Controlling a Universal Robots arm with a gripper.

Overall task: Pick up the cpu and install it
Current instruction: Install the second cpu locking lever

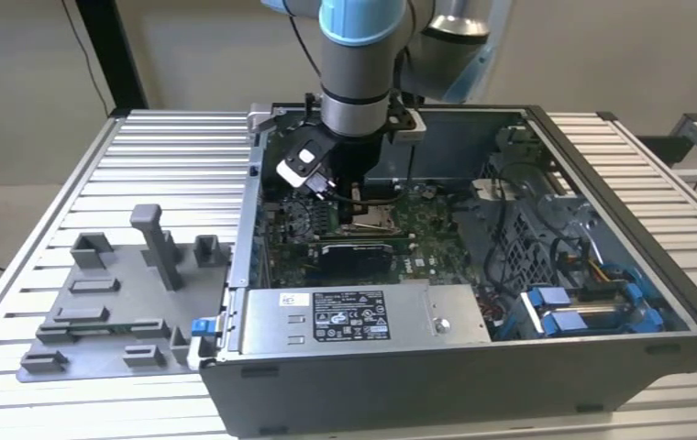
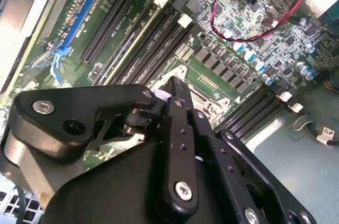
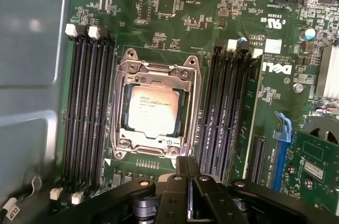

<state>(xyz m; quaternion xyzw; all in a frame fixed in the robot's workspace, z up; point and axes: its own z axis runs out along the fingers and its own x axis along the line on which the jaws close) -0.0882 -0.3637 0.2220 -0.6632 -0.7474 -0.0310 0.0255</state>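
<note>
Closest to both wrist cameras: the black hand (image 3: 187, 159), fingers (image 3: 183, 167) drawn together with nothing between them, hanging just above the motherboard (image 3: 175, 12) and touching no part of it. Just beyond the fingertips in the first wrist view, the cpu (image 3: 153, 108), lying flat in the silver socket frame (image 3: 159, 70), its pale metal top up and marked with faint print too small to make out. Flanked on both sides by rows of black memory slots (image 3: 87, 102). Further on in the second wrist view, a looping red cable (image 2: 222, 23) and a tagged cable (image 2: 326, 134). Seen in the exterior view: the arm reaching down into the open computer case (image 1: 593, 367), a white printed label (image 1: 348, 318) on the grey power supply. Off to the exterior view's left, on the slatted bench (image 1: 177, 156), a grey plastic fixture (image 1: 116, 302).
</note>
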